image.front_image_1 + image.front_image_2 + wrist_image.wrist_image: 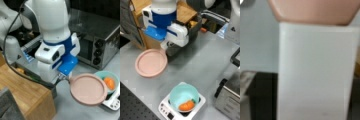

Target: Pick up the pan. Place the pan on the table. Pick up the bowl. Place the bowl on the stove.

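The pinkish-brown pan lies level at the end of my gripper, which is shut on its short pale handle. In a front view the pan is well above the grey table, left of the stove; it does not touch the table. The handle fills the wrist view, with the pan's edge at the top. The teal bowl, with an orange item inside, sits on the white stove. The bowl and the stove's corner show beside the pan.
A silver toaster oven stands at the back right and shows again as the toaster oven at the right edge. A light wooden block lies beside the arm. A dark tray with small items sits behind the gripper.
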